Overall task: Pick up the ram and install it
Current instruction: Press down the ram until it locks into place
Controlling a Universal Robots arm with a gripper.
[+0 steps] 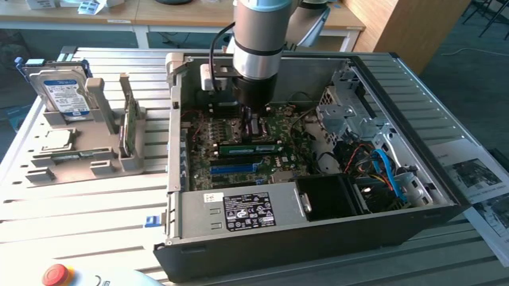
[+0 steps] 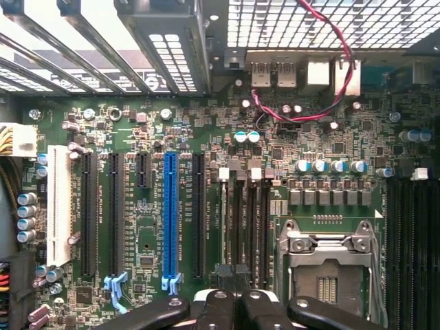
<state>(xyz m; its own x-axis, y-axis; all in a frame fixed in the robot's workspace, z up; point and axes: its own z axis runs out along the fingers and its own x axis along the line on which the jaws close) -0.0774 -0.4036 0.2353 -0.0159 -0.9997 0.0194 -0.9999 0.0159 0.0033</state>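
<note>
Grey slatted table (image 1: pixel 71 202) bears an open PC case (image 1: pixel 445 179); gripper (image 2: pixel 234 302), jaws closed and empty, hangs over its motherboard (image 2: pixel 137 117), ram (image 1: pixel 130 128) racked left.

Your exterior view looks down at an angle from high up and a fair way back, taking in the whole open black computer case (image 1: pixel 318 179) on the slatted grey metal table (image 1: pixel 80 208), with the grey plastic parts holder (image 1: pixel 80 155) on the exterior view's left and the arm's grey cylindrical wrist (image 1: pixel 258 36) reaching in from the far side. Your wrist view sits close above the green motherboard (image 2: pixel 206 137), facing nearly straight down onto it. Both views share that board: the long blue expansion slot (image 2: pixel 170 213) and the silver processor socket (image 2: pixel 326 265)
</note>
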